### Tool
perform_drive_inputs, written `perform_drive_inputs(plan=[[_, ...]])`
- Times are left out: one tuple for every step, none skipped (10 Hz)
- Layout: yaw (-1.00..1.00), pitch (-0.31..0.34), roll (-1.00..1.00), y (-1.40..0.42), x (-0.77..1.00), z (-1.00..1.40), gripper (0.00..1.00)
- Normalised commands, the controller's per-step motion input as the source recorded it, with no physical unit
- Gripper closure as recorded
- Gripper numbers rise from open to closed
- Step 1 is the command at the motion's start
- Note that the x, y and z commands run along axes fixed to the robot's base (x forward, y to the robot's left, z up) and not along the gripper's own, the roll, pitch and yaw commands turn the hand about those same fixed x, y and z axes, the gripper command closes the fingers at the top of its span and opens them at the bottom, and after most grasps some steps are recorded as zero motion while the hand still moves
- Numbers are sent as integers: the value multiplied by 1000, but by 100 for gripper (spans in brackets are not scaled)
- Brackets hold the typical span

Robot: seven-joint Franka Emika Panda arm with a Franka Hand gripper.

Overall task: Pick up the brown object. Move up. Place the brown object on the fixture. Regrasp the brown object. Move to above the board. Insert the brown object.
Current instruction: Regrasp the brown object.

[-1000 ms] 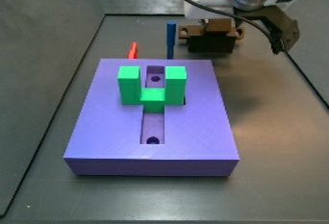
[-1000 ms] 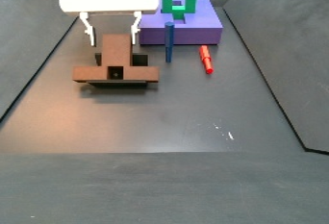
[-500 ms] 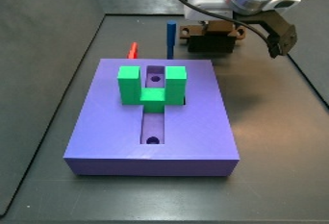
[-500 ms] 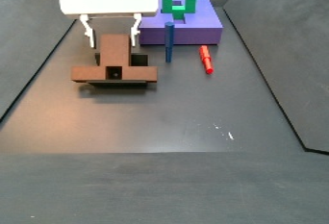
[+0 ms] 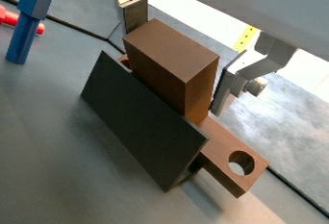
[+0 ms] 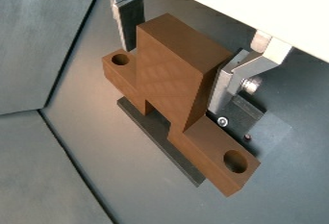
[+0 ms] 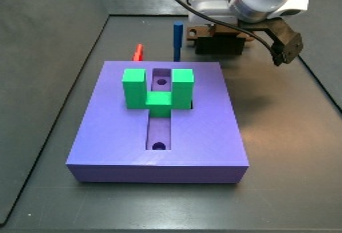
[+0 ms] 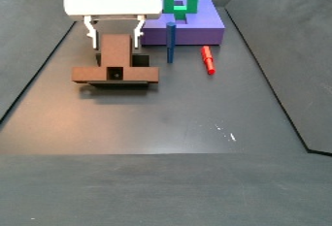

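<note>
The brown object (image 8: 118,67) sits on the fixture (image 5: 141,130) near the board (image 7: 160,117), its flat bar crossways and its raised block standing up between the fingers. The gripper (image 6: 184,60) is down over that block. In both wrist views the silver fingers (image 6: 245,74) flank the block on either side with a thin gap showing at each — jaws open, holding nothing.

Risks, as judged from here:
- Closing off-centre could push the brown object sideways on the fixture and skew it before the regrasp.
- A tilted grip would carry over to the board — the bar might then jam at the groove beside the green block (image 7: 156,86).
- The blue peg (image 8: 170,42) and the red peg (image 8: 208,59) lie between the fixture and the board; a low carry could clip the blue one.

Surface: dark grey matte floor (image 8: 182,143), bare in the near part, bounded by dark sloping walls. Room around the fixture is open on the near side.
</note>
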Motion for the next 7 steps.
perform_drive_inputs(plan=[[0, 129, 360, -100, 0, -49, 0], [0, 111, 331, -94, 0, -57, 0], [0, 69, 263, -57, 0, -20, 0], [0, 63, 231, -37, 0, 0, 0], [0, 40, 206, -31, 0, -60, 0], [0, 0, 171, -26, 0, -137, 0], [0, 0, 134, -31, 0, -157, 0]])
